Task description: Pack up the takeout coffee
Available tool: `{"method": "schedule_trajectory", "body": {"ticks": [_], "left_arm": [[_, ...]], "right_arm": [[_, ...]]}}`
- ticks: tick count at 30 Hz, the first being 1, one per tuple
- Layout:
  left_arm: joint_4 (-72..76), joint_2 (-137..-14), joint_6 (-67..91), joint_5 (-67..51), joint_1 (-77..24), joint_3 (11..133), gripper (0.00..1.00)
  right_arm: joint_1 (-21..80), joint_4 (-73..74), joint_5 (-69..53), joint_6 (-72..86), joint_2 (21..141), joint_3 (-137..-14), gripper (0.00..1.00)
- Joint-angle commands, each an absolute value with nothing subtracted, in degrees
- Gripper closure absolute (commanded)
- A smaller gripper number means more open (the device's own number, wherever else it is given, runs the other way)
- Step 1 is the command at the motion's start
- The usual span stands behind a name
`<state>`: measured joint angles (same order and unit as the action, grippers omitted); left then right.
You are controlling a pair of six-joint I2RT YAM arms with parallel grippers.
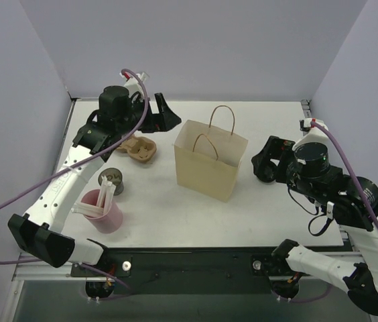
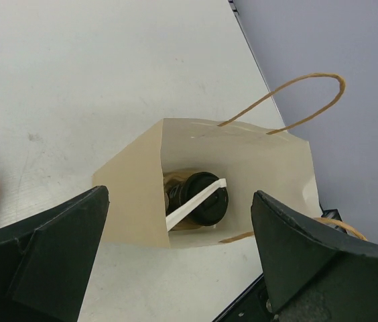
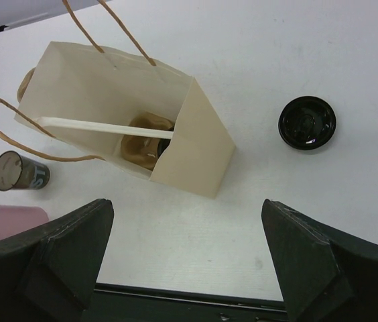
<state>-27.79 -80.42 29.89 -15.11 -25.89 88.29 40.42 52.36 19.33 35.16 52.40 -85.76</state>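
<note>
The takeout coffee, a small black cup with a dark lid, lies tilted inside the tan paper bag with its lid towards the left wrist camera. A pale stick slants across it. My left gripper hangs above the table just left of the bag's mouth. Its jaws are open and hold nothing. My right gripper is to the right of the bag, open and empty. From the right wrist, the cup shows only as a dark patch next to something brown.
A brown pulp tray sits left of the bag. A dark cup with a grey top and a pink cup with pale sticks stand near the left arm. A black round lidded thing rests right of the bag.
</note>
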Motion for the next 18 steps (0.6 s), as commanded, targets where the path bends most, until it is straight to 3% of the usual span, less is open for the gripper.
{"method": "schedule_trajectory", "body": {"ticks": [1,12,18], "left_arm": [[-26.64,-73.76,27.86,-14.42,-25.84,86.23,0.03],[-15.03,-58.19,28.47,-13.44,-25.75,73.13,0.03],[-15.73,-53.81,30.41,-15.38,-25.84,70.24,0.03]], "right_arm": [[40.08,53.09,23.47,35.86,52.21,-88.94,0.0],[40.17,49.75,22.24,35.07,51.86,-90.26,0.0],[40.08,47.38,23.12,37.09,47.65,-84.21,0.0]]}}
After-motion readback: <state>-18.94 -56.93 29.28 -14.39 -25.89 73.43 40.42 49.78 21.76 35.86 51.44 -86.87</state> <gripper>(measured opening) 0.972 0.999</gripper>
